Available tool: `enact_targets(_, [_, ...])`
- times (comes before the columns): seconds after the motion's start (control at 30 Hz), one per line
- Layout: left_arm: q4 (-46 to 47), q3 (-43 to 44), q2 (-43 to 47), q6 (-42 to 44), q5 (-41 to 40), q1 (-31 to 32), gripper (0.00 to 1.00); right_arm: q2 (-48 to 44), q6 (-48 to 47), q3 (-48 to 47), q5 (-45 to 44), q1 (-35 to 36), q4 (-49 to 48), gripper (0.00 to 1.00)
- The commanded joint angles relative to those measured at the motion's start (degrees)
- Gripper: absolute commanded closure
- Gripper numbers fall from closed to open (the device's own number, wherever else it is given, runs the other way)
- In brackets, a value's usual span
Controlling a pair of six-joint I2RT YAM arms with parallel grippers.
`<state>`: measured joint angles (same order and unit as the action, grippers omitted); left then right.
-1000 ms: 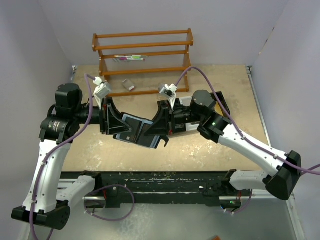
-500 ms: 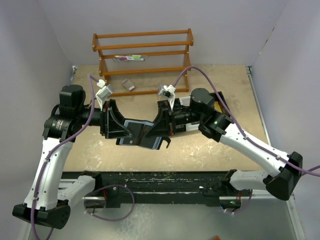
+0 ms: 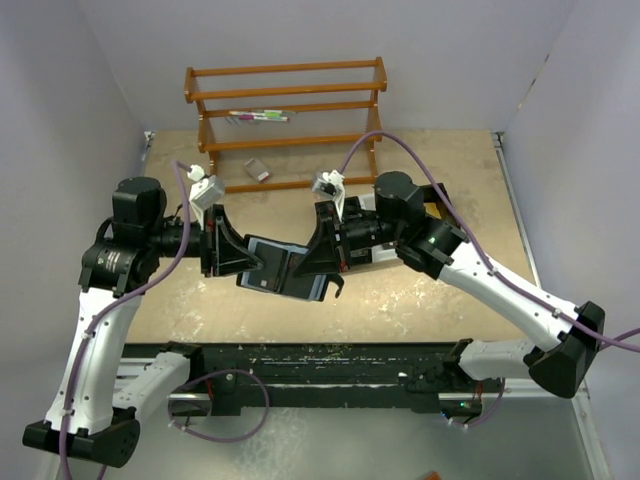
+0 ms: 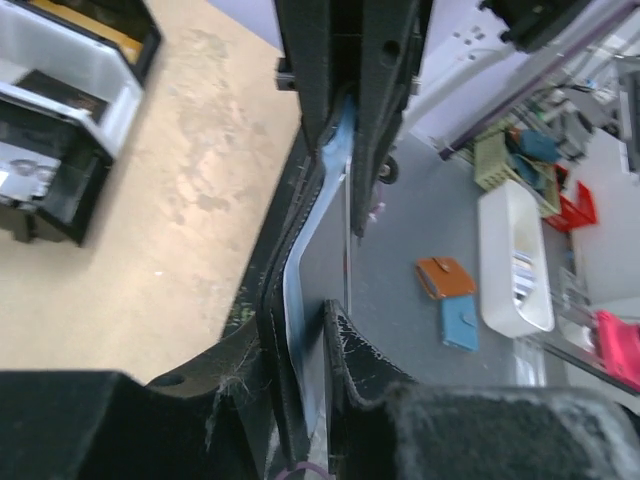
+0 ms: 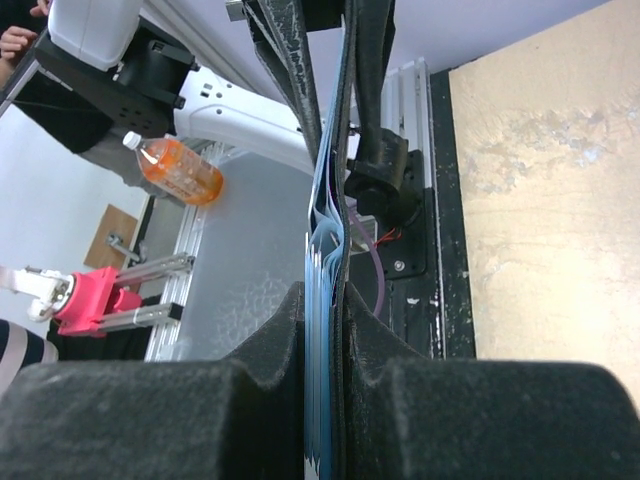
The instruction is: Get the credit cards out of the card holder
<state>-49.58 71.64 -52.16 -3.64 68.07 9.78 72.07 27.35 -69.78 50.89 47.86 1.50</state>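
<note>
- Progress: extraction had not begun as far as I could see. No card was out in either of my grippers, and none lay loose on the table in the top view.
- Left gripper (image 3: pixel 243 262): jaws pinched narrow on the left flap of the card holder (image 3: pixel 280 268).
- Right gripper (image 3: pixel 318 262): jaws pinched narrow on the right flap.
- Position: card holder was spread open between my two grippers, lifted off the table near its middle, blue-grey lining facing up.
- Both wrist views showed the holder edge-on, as thin stacked layers between my pads. I could not tell card from slot lining.
- Left to do, in my judgement: free one gripper, find a card edge, draw the cards out and set them down. That is nearly the whole job.
- Count: one card holder, two grippers on it.
- Credit cards: none I could count. An orange patch sat in the tray (image 4: pixel 110 95) on the right behind my right arm, but I could not say what it was.
- Far side: one wooden rack (image 3: pixel 285 100), one small grey-white block (image 3: pixel 258 170) on it, and a few pens (image 3: pixel 257 117) on a higher rail.
</note>
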Motion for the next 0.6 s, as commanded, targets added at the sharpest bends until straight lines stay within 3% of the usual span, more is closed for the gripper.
enact_targets(0.0, [0.2,-2.1,-1.7,-2.4,13.0,0.0,0.74,0.1,-1.1,-2.4,2.9,0.2,-0.9,1.0])
enact_targets(0.2, [-1.1,-1.8,-2.8,-2.9,16.3,0.0,0.71,1.6,-0.9,-2.8,3.2,0.2,-1.3,1.0])
enact_targets(0.3, [0.4,-1.1,-2.1,-4.6,11.7,0.0,0.45,1.8,-0.7,-2.9,2.9,0.2,-1.7,1.0])
enact_targets(0.37, [0.6,-0.7,-1.3,-4.1,9.8,0.0,0.38,1.8,-0.7,-2.8,2.2,0.2,-1.5,1.0])
enact_targets(0.57, [-1.2,-1.5,0.0,-0.2,2.2,0.0,0.4,2.3,-0.7,-3.4,1.4,0.2,-0.9,1.0])
